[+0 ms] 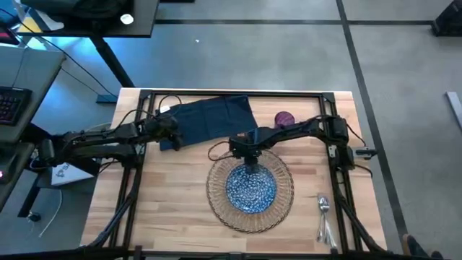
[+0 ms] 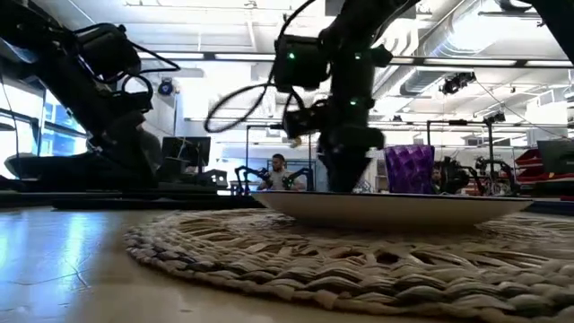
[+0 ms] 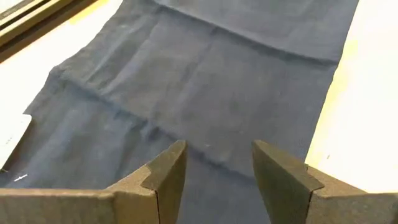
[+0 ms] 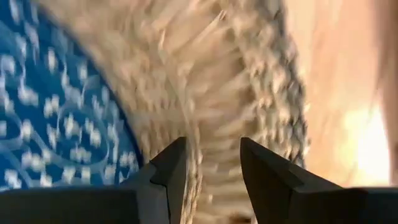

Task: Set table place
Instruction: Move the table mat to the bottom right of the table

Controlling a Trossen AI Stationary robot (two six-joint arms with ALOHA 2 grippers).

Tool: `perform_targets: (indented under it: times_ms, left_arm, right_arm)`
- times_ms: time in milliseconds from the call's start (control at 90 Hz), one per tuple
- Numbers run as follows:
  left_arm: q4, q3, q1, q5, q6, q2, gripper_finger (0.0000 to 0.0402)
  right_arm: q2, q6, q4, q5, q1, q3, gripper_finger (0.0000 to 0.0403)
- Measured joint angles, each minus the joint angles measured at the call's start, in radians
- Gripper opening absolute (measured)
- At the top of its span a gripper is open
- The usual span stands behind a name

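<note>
On the wooden worktop (image 1: 166,202) a round woven mat (image 1: 216,195) carries the blue-white speckled plate (image 1: 250,189). The right end effector (image 1: 251,165) hangs over the plate's far rim, fingers spread with nothing between them. Beyond the plate to the left, the dark navy napkin (image 1: 209,119) lies flat; the left end effector (image 1: 170,132) sits over its near left corner, fingers parted, empty. The purple cup (image 1: 284,118) stands just beyond the plate; cutlery (image 1: 324,217) lies right of the mat.
</note>
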Motion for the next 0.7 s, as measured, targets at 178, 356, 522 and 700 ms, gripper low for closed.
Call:
perform_targets:
  times_ms: [178, 356, 522, 700]
  left_arm:
    - [0.002, 0.000, 0.000, 0.000, 0.000, 0.000, 0.0163]
    - [0.016, 0.001, 0.000, 0.000, 0.000, 0.001, 0.0163]
    - [0.011, 0.001, 0.000, -0.001, 0.000, 0.001, 0.0163]
    - [-0.002, 0.001, 0.000, -0.005, 0.008, 0.001, 0.0163]
  right_arm:
    - [-0.002, 0.020, 0.200, -0.001, 0.000, 0.000, 0.0119]
    - [0.057, 0.030, 0.362, -0.087, 0.007, 0.002, 0.0119]
    - [0.079, 0.045, 0.334, -0.094, 0.030, 0.002, 0.0119]
    - [0.073, 0.070, 0.215, -0.092, 0.045, 0.005, 0.0119]
